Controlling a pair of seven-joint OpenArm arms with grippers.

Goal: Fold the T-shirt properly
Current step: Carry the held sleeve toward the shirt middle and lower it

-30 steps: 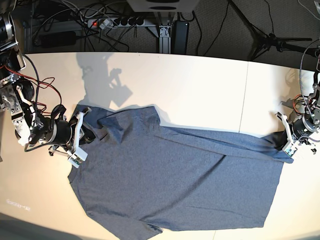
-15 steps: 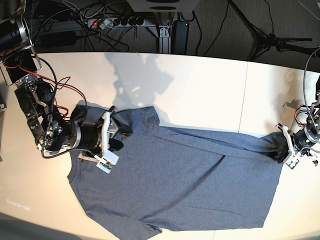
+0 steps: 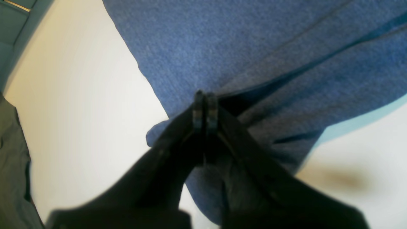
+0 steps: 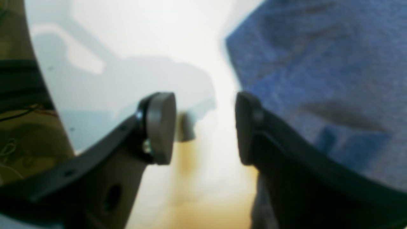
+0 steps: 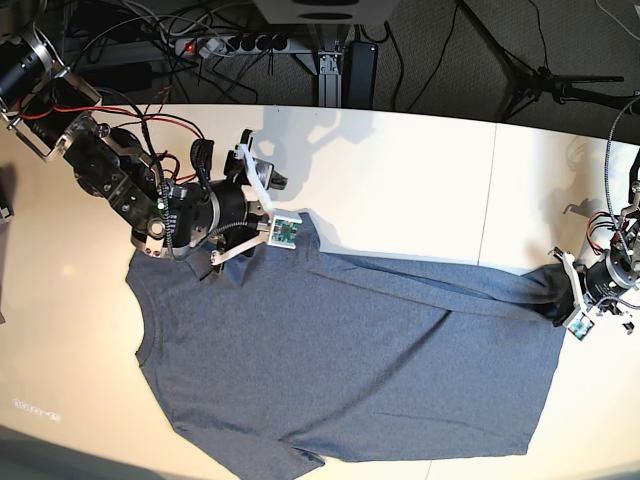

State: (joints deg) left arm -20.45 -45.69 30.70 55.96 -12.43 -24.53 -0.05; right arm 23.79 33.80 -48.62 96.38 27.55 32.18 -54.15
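The blue-grey T-shirt (image 5: 350, 360) lies spread on the white table (image 5: 400, 180), plain side up, with a long crease running to its right end. My left gripper (image 5: 568, 297) is shut on the bunched fabric at that right end. In the left wrist view its fingertips (image 3: 198, 108) press together on a fold of the T-shirt (image 3: 254, 47). My right gripper (image 5: 272, 205) hovers open at the shirt's far left corner, by the sleeve. In the right wrist view its gripper (image 4: 205, 127) holds nothing, and the T-shirt (image 4: 318, 63) lies to the right of its fingers.
A seam (image 5: 490, 200) crosses the table on the right. Behind the far edge are a power strip (image 5: 235, 44), cables and a dark stand (image 5: 545, 75) on the floor. The right arm's body (image 5: 120, 175) reaches in over the table's left side.
My right gripper opened, left the shirt's left edge and swung up toward the far side by the sleeve. The left gripper kept its hold and barely moved.
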